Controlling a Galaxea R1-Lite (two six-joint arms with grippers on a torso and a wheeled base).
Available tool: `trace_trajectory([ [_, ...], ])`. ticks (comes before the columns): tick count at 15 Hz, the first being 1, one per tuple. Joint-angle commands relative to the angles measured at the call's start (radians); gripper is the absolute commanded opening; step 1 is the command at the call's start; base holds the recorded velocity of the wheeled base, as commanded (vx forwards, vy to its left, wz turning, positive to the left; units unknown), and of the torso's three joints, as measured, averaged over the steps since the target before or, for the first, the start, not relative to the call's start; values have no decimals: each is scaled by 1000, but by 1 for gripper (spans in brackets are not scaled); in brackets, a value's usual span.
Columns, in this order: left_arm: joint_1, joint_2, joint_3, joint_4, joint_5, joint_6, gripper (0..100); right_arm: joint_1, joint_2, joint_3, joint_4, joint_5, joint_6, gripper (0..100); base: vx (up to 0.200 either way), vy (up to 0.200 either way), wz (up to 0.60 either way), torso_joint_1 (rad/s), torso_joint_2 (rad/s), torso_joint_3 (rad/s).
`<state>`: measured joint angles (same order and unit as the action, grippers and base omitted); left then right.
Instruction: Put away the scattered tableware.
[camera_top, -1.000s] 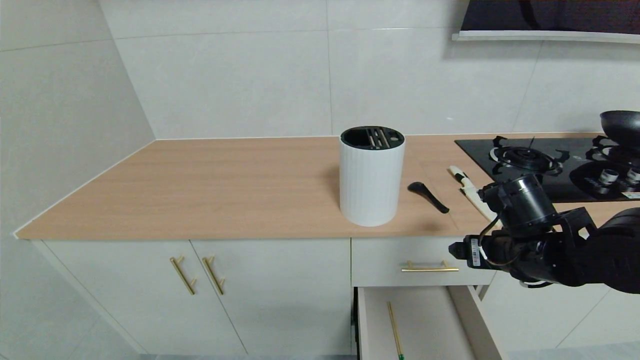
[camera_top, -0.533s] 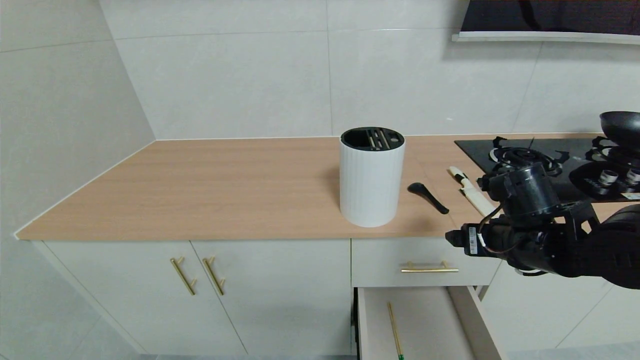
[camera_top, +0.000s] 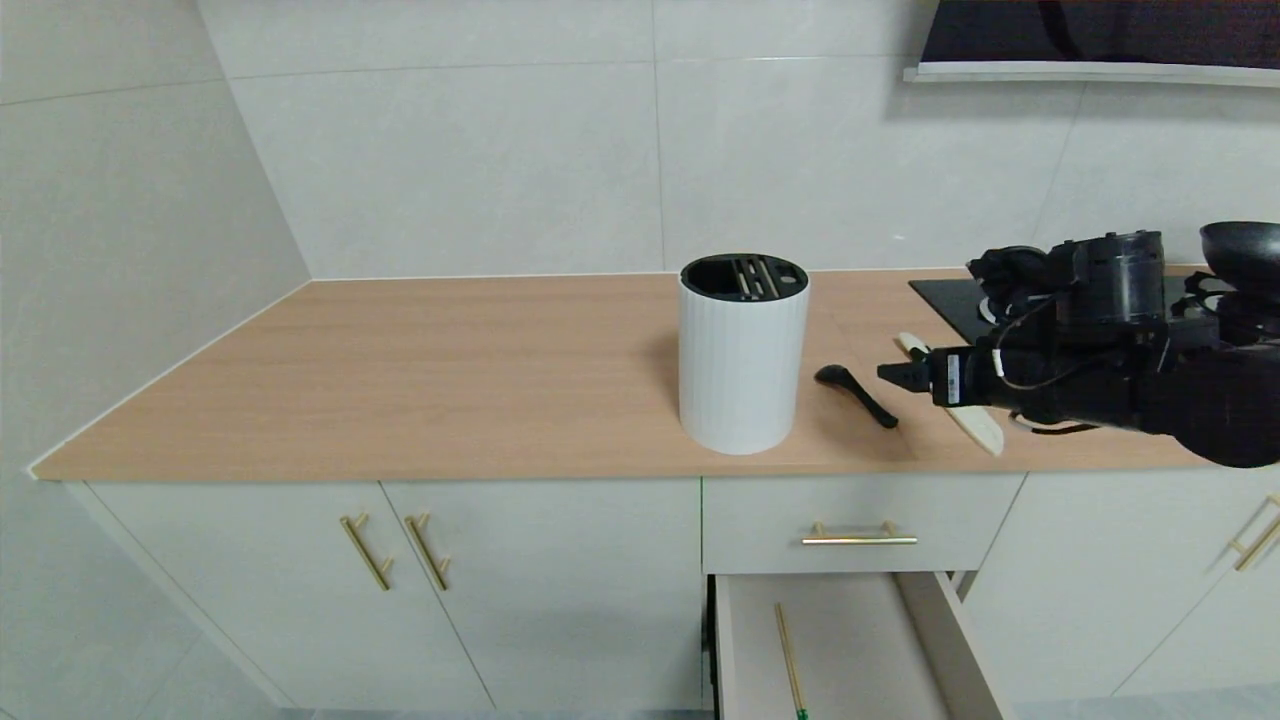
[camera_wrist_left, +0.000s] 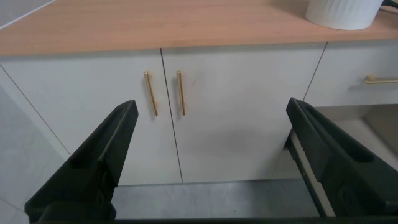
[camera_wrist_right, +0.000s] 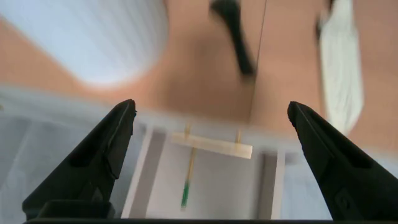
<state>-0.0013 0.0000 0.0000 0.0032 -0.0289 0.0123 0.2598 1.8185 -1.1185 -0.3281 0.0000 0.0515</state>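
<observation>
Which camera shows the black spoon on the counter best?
The head view: the black spoon lies whole beside the white holder. The right wrist view catches it at the picture's edge; the left wrist view faces the cabinet doors.

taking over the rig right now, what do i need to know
Left gripper: open, empty, low before the cabinet doors.
Right gripper: open, empty, above the counter, beside the black spoon and white knife.
White holder stands left of the spoon.
Done: a chopstick lies in the open drawer.
Left: spoon and knife, both lying on the counter.
</observation>
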Motion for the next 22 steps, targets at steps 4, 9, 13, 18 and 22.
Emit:
trace_trajectory([
  [4, 0, 0, 0, 0, 0, 0, 100, -34, 186, -126, -118, 72, -104, 100, 0, 0, 0, 0, 0, 0],
  [9, 0, 0, 0, 0, 0, 0, 100, -36, 326, -106, -235, 124, -186, 100, 0, 0, 0, 0, 0, 0],
  [13, 0, 0, 0, 0, 0, 0, 100, -57, 363, -119, -239, 181, -186, 100, 0, 0, 0, 0, 0, 0],
  [18, 0, 0, 0, 0, 0, 0, 100, -76, 413, -156, -239, 178, -188, 100, 0, 0, 0, 0, 0, 0],
  [22, 0, 0, 0, 0, 0, 0, 100, -85, 436, -170, -243, 175, -190, 100, 0, 0, 0, 0, 0, 0],
])
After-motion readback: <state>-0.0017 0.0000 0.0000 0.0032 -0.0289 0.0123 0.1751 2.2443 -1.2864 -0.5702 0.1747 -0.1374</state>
